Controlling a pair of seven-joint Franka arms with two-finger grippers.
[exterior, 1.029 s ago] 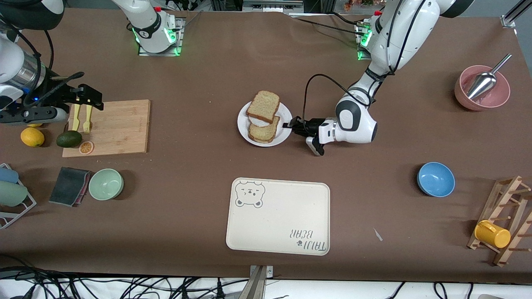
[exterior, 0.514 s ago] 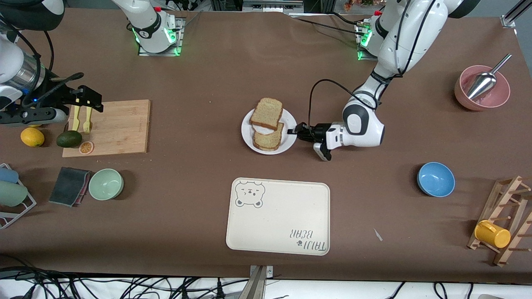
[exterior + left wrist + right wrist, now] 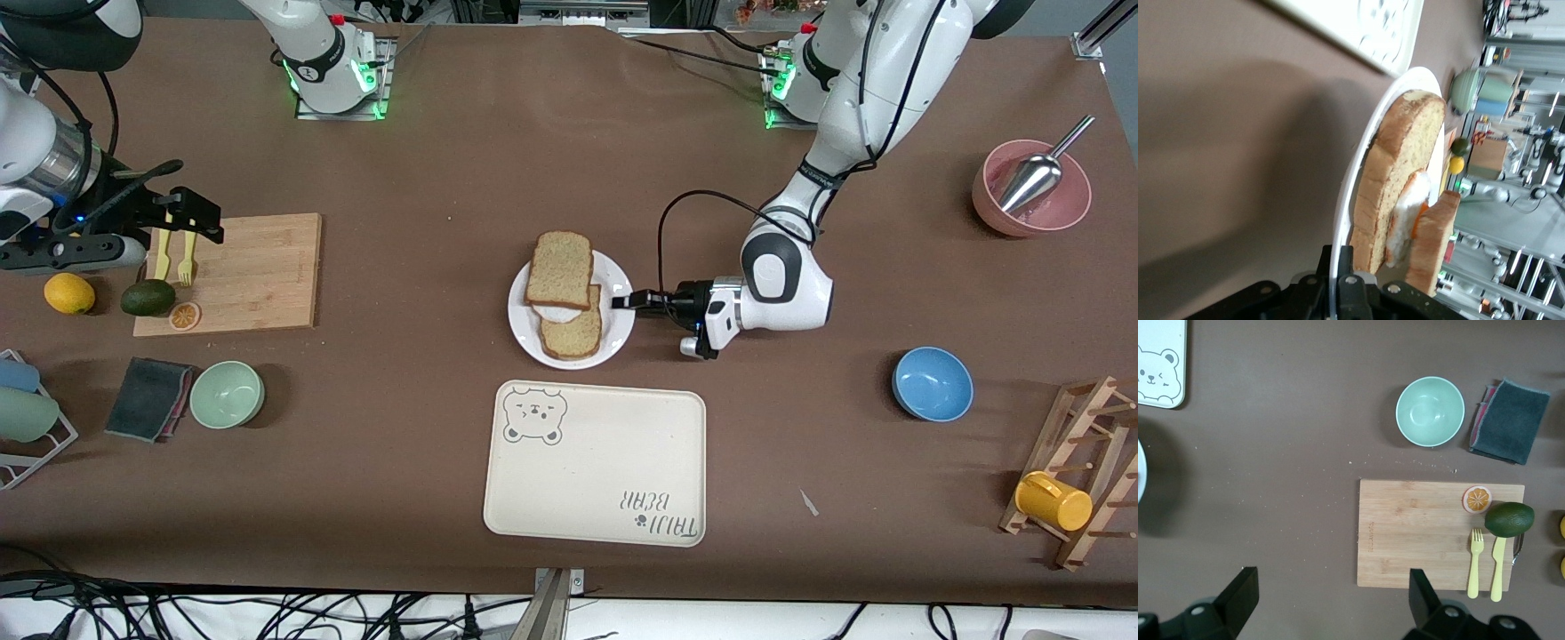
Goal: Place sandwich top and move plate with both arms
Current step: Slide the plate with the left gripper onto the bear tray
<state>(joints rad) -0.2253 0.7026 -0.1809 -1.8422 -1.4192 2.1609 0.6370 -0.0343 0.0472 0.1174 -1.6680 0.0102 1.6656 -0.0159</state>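
Two bread slices sit on the plate [image 3: 524, 333], the sandwich top [image 3: 559, 269] overlapping the lower slice [image 3: 572, 331] with the egg [image 3: 1408, 213] between, so you may judge placing done and moving the plate as what remains. Your left gripper [image 3: 629, 300] has its fingers clenched on the plate's rim at the left arm's side, raised clear of the table [image 3: 427, 204], carrying it through the air toward the bear-print tray [image 3: 594, 462]. Your right gripper [image 3: 1328, 593] waits, fingers spread and empty, over the cutting board [image 3: 240, 271].
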